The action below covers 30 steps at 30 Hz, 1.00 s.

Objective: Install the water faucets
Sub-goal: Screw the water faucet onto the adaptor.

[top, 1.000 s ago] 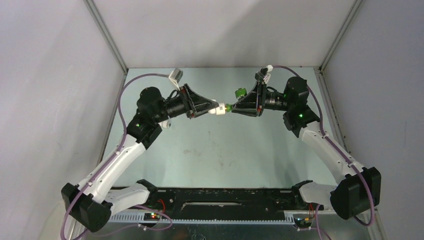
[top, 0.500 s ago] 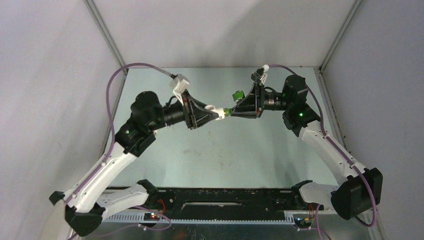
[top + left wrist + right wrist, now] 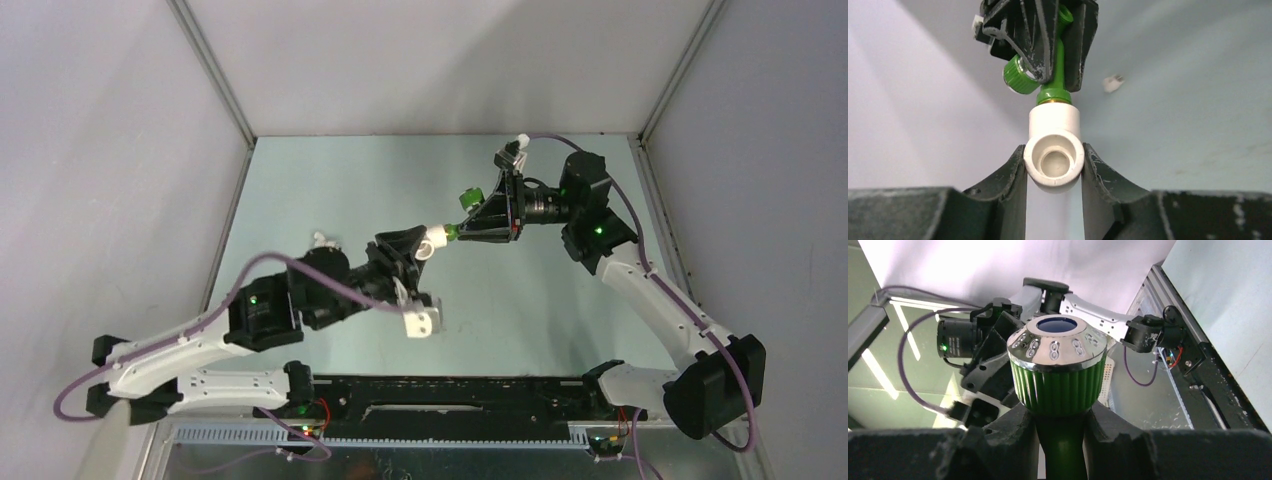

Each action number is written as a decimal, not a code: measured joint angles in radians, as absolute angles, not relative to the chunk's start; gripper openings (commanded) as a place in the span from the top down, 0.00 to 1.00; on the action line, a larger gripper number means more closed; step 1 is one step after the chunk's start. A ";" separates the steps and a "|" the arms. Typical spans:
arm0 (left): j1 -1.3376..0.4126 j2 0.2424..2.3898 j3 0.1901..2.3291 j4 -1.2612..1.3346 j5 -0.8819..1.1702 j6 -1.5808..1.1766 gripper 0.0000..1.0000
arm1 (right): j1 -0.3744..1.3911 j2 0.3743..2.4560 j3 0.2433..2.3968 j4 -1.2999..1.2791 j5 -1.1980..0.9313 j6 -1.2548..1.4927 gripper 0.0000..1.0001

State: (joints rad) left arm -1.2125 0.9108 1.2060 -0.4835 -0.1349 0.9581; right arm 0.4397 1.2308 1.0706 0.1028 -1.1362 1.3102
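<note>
The bright green water faucet (image 3: 462, 215) hangs above the middle of the table with my right gripper (image 3: 455, 229) shut on its stem. Its ribbed knob (image 3: 1058, 370) with a chrome cap rises just past the right fingers (image 3: 1013, 432). The faucet's threaded end (image 3: 1054, 94) sits in a white elbow pipe fitting (image 3: 1054, 150). My left gripper (image 3: 1054, 162) is shut on that fitting, one finger on each side. From above, the fitting (image 3: 433, 240) joins the two grippers tip to tip. A white faucet cannot be made out for certain.
A small white part (image 3: 1113, 83) lies on the pale table (image 3: 520, 300) beyond the grippers, too blurred to name. Another small white piece (image 3: 322, 240) shows beside the left arm. Grey walls (image 3: 120, 150) enclose the table on three sides.
The left arm has swung down toward the near edge and rolled its wrist over, still gripping the white fitting. The right gripper with the green faucet shifted slightly.
</note>
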 measured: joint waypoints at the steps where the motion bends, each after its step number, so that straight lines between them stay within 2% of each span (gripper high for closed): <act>1: -1.259 0.911 1.192 -0.470 -0.209 1.034 1.00 | 0.440 1.230 1.072 0.110 -1.138 1.309 1.00; 6: -1.390 0.932 1.124 -0.397 -0.472 1.323 1.00 | 0.439 1.238 1.073 0.135 -1.136 1.296 1.00; 7: -1.401 0.941 1.124 -0.390 -0.507 1.353 0.98 | 0.437 1.241 1.074 0.145 -1.135 1.294 1.00; 9: -1.413 0.956 1.124 -0.379 -0.565 1.401 0.85 | 0.434 1.243 1.075 0.157 -1.128 1.292 1.00; 11: -1.417 0.965 1.124 -0.368 -0.606 1.429 0.57 | 0.432 1.244 1.075 0.163 -1.118 1.290 1.00; 13: -1.419 0.970 1.124 -0.360 -0.627 1.446 0.04 | 0.431 1.246 1.076 0.170 -1.113 1.291 1.00; 14: -1.419 0.970 1.122 -0.357 -0.632 1.477 0.01 | 0.432 1.248 1.079 0.163 -1.103 1.300 1.00; 22: -1.433 0.879 0.994 -0.266 -0.641 1.460 0.00 | 0.411 1.287 1.076 0.064 -1.057 1.310 1.00; 27: -1.433 0.764 0.916 -0.271 -0.653 1.257 0.00 | 0.369 1.284 1.076 0.059 -1.050 1.289 1.00; 30: -1.418 0.714 0.903 -0.272 -0.660 1.038 0.00 | 0.348 1.280 1.076 0.050 -1.050 1.271 1.00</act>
